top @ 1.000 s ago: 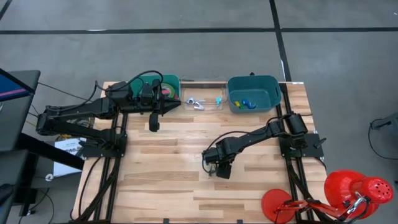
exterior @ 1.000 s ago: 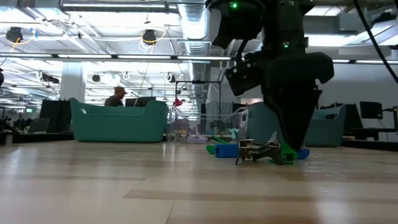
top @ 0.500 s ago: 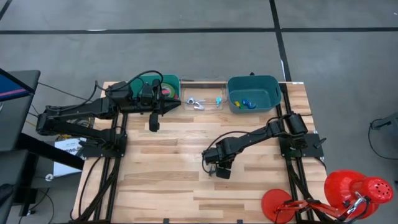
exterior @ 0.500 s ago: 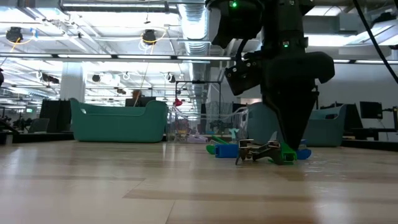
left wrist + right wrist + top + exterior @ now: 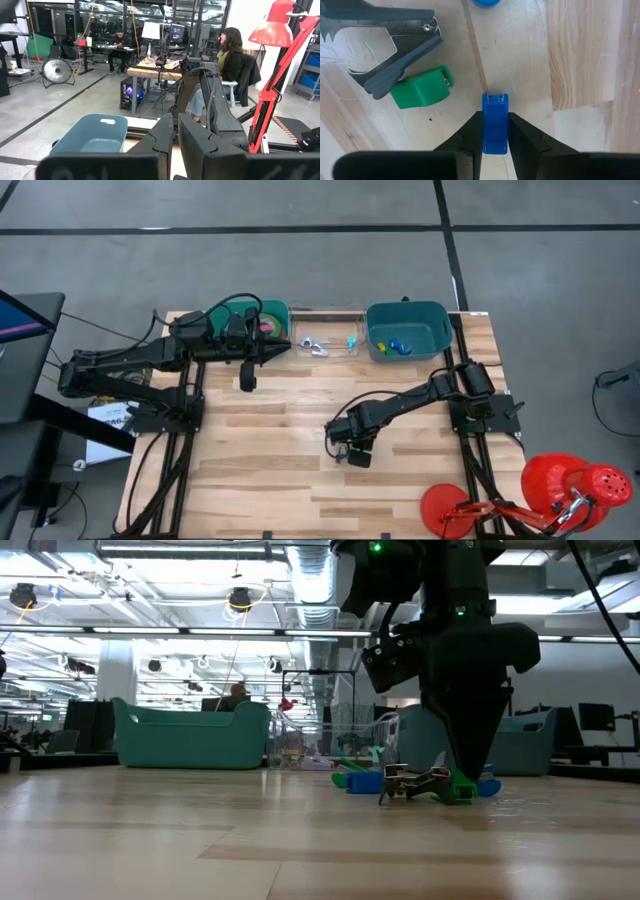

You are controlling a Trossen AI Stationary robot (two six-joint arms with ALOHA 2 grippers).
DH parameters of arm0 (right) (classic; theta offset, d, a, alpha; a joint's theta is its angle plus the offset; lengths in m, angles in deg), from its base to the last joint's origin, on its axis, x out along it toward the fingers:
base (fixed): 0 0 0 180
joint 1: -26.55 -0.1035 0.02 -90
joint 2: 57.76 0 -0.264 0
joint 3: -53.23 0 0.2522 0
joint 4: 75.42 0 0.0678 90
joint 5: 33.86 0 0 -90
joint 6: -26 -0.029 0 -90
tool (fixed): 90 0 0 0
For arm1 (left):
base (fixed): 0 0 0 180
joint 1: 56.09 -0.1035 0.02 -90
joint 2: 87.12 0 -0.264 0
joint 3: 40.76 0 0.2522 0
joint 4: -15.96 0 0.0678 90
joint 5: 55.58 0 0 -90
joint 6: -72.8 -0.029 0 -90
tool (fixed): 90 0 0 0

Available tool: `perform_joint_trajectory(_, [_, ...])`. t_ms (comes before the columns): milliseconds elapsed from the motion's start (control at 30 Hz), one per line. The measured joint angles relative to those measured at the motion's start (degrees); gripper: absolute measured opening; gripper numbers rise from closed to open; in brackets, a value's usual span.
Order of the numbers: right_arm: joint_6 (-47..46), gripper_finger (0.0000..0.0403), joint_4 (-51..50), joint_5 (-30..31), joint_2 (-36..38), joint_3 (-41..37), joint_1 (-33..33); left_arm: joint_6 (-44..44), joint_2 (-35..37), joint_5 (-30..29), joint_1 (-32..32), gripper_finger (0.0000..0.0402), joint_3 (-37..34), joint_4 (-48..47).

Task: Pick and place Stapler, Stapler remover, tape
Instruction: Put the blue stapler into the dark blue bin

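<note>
A small blue stapler (image 5: 495, 107) lies on the wood table (image 5: 270, 470), and my right gripper (image 5: 347, 452) points down, shut on it. Beside it lie a green stapler (image 5: 422, 88) and a grey staple remover (image 5: 390, 40); the low view shows the remover (image 5: 410, 783) at the fingers' foot. Tape rolls (image 5: 268, 322) lie in the green bin (image 5: 283, 308) at the far left. My left gripper (image 5: 175, 135) hangs level and shut, holding nothing, next to that bin. My right gripper pinches the blue stapler's two long sides (image 5: 486, 125) between its two fingers (image 5: 470, 135), at the end nearer the wrist. The fingers come from above, pointing down, and lie along its sides. The stapler lies flat on the table.
A clear tray (image 5: 325, 342) with small pieces and a teal bin (image 5: 405, 330) stand along the far edge. A red lamp (image 5: 560, 485) stands at the near right corner. A blue piece (image 5: 485, 2) lies just beyond the staplers. Bare wood spreads across the near half.
My right gripper's fingers have drawn together on the blue stapler while the hand kept its place. The stapler, the green stapler and the remover lie where they did.
</note>
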Motion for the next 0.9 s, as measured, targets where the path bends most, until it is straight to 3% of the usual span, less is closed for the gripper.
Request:
perform_joint_trajectory(433, [-0.01,0.0069,-0.25,-1.50,4.62,0.00,0.61,0.01,0.00,0.01,0.00,0.0021,0.00,0.00])
perform_joint_trajectory(900, [2.16,0.0069,-0.61,-1.27,11.51,0.02,6.43,0.01,0.00,0.01,0.00,0.0021,0.00,0.01])
